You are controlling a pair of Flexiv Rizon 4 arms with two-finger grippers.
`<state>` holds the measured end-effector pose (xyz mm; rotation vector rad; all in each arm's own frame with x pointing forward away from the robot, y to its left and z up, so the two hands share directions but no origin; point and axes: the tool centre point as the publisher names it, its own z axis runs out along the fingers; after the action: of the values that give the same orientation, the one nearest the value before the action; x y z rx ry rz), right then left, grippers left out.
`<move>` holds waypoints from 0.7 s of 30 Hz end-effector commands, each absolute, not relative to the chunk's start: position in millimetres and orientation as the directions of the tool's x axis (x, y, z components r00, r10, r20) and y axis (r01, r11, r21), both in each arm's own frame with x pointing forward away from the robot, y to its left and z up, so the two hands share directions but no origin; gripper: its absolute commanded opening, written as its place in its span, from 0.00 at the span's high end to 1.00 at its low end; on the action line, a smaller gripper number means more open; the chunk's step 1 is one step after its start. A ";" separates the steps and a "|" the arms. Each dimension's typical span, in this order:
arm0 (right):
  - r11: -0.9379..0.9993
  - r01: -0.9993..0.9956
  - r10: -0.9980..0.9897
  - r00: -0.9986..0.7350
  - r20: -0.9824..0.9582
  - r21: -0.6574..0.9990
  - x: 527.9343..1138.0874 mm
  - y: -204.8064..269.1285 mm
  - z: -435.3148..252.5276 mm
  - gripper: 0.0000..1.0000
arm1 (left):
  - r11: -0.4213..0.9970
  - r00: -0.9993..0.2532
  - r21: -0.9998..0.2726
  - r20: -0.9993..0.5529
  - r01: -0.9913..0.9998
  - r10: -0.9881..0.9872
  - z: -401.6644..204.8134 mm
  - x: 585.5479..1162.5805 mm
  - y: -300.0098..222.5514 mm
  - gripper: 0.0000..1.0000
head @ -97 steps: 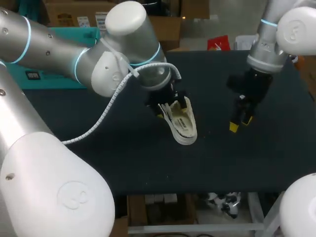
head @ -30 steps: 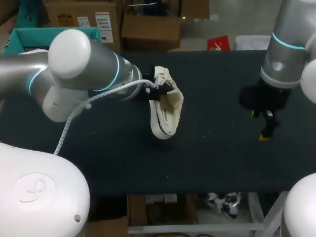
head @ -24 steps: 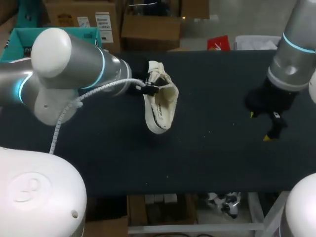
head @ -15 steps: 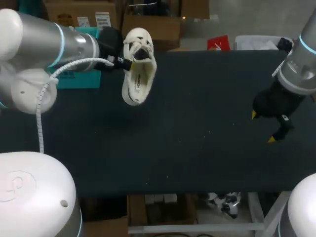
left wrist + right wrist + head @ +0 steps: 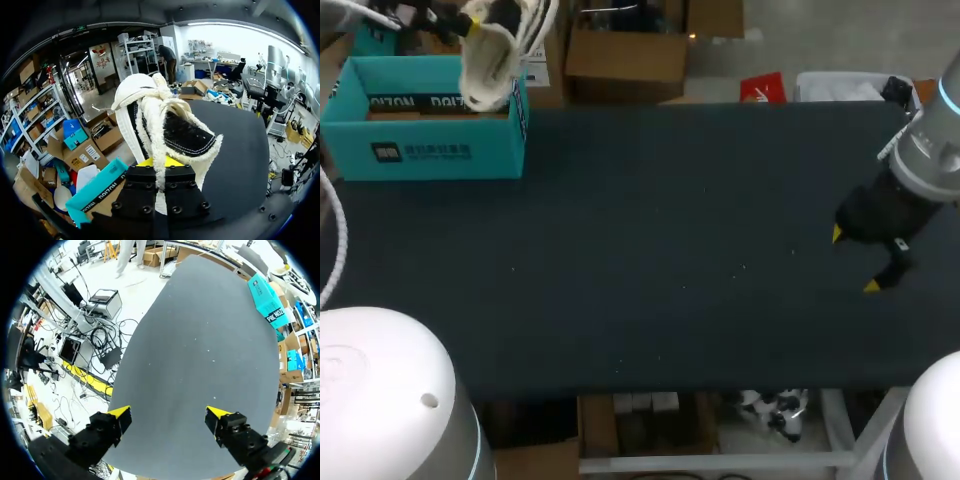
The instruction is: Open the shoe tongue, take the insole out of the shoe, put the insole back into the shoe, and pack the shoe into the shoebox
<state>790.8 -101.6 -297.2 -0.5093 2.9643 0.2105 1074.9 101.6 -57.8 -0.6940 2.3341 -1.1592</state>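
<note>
A cream-white shoe hangs heel-down in the air over the far right part of the open teal shoebox at the table's far left corner. My left gripper is shut on the shoe's collar and barely shows at the head view's upper edge. In the left wrist view the shoe fills the space ahead of the left gripper, with the shoebox below it. My right gripper stands open over the table's right side, holding nothing; in its own view the right gripper has only bare tabletop between its fingers.
The dark table stretches between the shoebox and my right arm. The shoebox is seen far off across the table in the right wrist view.
My left arm has lifted the shoe from the table's middle and swung it far left and back, over the shoebox. My right gripper has drifted slightly to the right.
</note>
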 end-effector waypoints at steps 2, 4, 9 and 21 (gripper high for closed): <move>0.952 -0.294 -0.282 -0.951 -0.129 0.083 794.7 -97.3 -294.6 0.00 | 0.529 -0.947 -0.809 0.100 -0.256 -0.306 -48.7 1141.2 152.4 1.00; 0.955 -0.289 -0.280 -0.951 -0.129 0.060 802.0 -93.1 -290.1 0.00 | 0.527 -0.945 -0.806 0.117 -0.270 -0.306 -50.7 1156.8 165.4 1.00; 0.984 -0.180 -0.180 -0.981 -0.070 -0.013 816.8 -84.3 -280.1 0.00 | 0.535 -0.944 -0.795 0.138 -0.285 -0.299 -62.6 1192.9 184.6 1.00; 0.992 -0.100 -0.106 -0.992 -0.065 -0.083 829.5 -75.5 -274.0 0.00 | 0.647 -0.947 -0.695 0.182 -0.314 -0.264 -124.5 1227.5 226.9 1.00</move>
<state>826.9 -79.4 -276.5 -0.1903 3.0175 -0.0572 1210.6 212.4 -120.6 -0.6651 2.5928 -1.0094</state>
